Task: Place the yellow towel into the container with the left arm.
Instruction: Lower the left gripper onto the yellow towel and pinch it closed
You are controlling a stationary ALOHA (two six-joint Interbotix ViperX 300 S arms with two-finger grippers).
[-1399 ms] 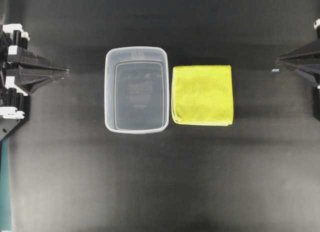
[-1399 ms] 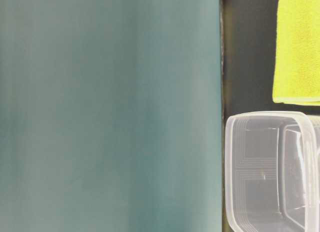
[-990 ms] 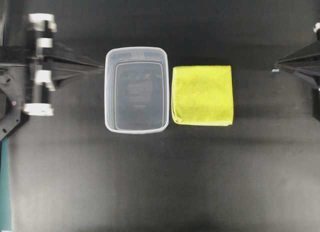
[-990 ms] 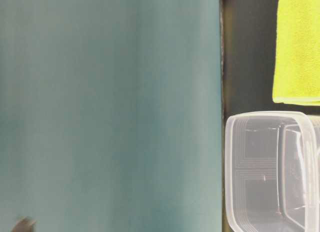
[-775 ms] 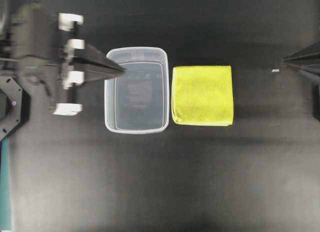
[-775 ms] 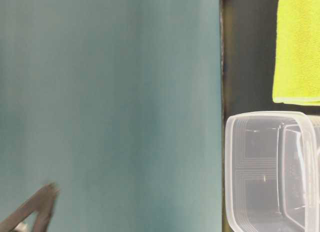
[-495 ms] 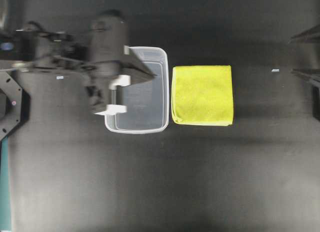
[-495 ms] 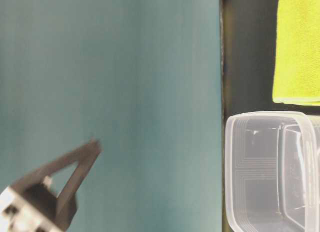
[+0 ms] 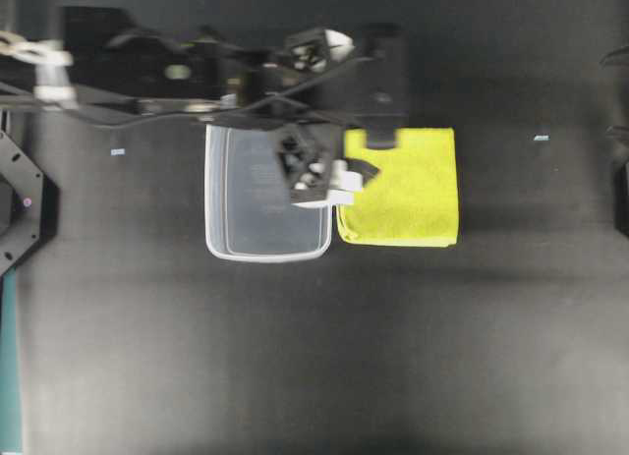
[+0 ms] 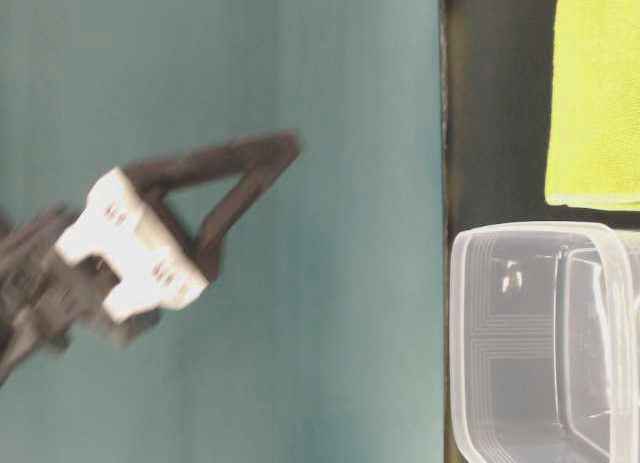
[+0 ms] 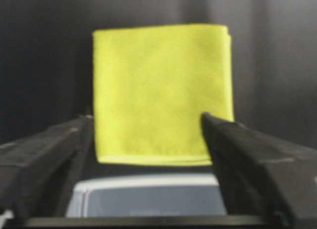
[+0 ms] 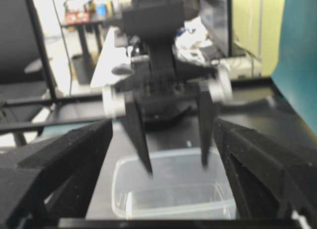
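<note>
We saw the yellow towel, a fuzzy folded near-square with no clear long axis, lying flat on the black tabletop just beside the clear tub. Our left hand hung wide open and empty above the tub, blurred. The right hand's fingers were spread, tips cropped.

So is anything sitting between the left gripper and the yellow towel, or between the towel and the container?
Nothing visible does. The left gripper hangs open over the container, and the yellow towel lies uncovered ahead of its fingers. Towel and container lie side by side, with nothing between them.
</note>
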